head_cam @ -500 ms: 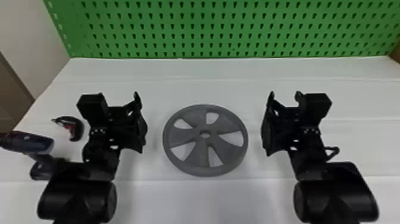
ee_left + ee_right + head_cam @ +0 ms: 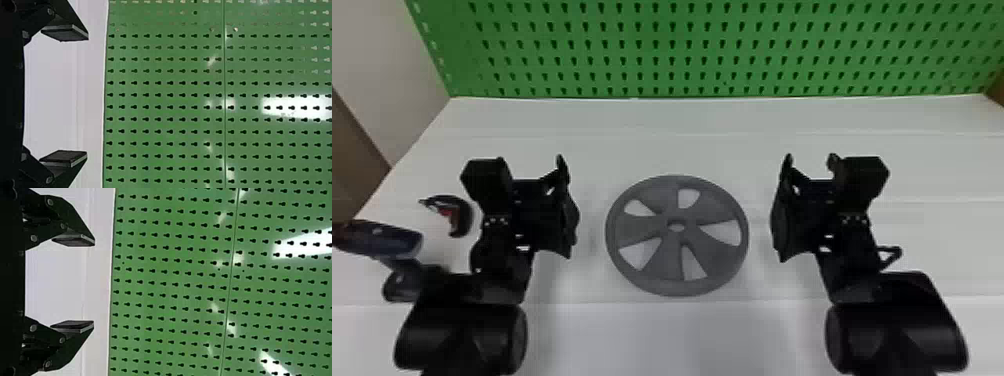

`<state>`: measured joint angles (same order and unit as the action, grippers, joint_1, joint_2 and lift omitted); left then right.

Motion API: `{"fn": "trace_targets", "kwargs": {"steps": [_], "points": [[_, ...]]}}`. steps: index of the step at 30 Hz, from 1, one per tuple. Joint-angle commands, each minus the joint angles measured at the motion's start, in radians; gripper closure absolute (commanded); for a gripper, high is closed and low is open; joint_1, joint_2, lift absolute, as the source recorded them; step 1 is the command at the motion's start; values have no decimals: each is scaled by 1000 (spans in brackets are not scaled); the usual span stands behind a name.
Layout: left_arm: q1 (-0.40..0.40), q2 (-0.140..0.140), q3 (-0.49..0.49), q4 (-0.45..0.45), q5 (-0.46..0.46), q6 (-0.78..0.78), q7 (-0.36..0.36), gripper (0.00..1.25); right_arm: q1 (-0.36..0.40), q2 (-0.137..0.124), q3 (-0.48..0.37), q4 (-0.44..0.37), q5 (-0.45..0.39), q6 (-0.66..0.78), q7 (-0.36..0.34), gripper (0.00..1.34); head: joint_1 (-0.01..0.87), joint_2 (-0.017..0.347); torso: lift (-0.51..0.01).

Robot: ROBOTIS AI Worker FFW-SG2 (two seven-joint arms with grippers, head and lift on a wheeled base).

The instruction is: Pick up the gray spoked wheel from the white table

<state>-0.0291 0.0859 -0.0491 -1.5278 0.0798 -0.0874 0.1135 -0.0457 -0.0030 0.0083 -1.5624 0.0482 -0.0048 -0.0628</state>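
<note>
Changes against the earlier head view: none discernible. Wheel (image 2: 647, 220), no visible shift; left hand (image 2: 532, 160) and right hand (image 2: 810, 159), on either side of the wheel, likewise.

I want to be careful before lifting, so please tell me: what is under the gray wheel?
Through the gaps between the spokes of the wheel, the white table can be seen. Whatever lies beneath the spokes and rim is covered.

Left end effector (image 2: 531, 160) open, right one (image 2: 810, 159) (likewise)

The head view's edges cut off the power tool (image 2: 392, 240) and green pegboard (image 2: 632, 52).
</note>
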Motion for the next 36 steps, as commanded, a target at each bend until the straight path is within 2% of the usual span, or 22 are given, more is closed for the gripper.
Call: {"fn": "trace_targets", "kwargs": {"steps": [1, 12, 16, 25, 36], "points": [[0, 0, 0, 0, 1, 0, 0, 213, -2, 0, -1, 1, -2, 2, 0, 515, 770, 44, -98], [1, 0, 2, 0, 3, 0, 0, 213, -26, 2, -2, -1, -18, 62, 0, 515, 770, 44, -98], [3, 0, 3, 0, 3, 0, 0, 213, -55, 2, -1, -7, -34, 146, 0, 515, 770, 44, -98], [6, 0, 8, -2, 8, 0, 0, 213, -152, 4, -19, -53, -44, 485, -23, 515, 770, 44, -98], [6, 0, 9, -3, 9, 0, 0, 213, -342, -12, -5, -68, -62, 1046, -45, 513, 770, 44, -98]]}}
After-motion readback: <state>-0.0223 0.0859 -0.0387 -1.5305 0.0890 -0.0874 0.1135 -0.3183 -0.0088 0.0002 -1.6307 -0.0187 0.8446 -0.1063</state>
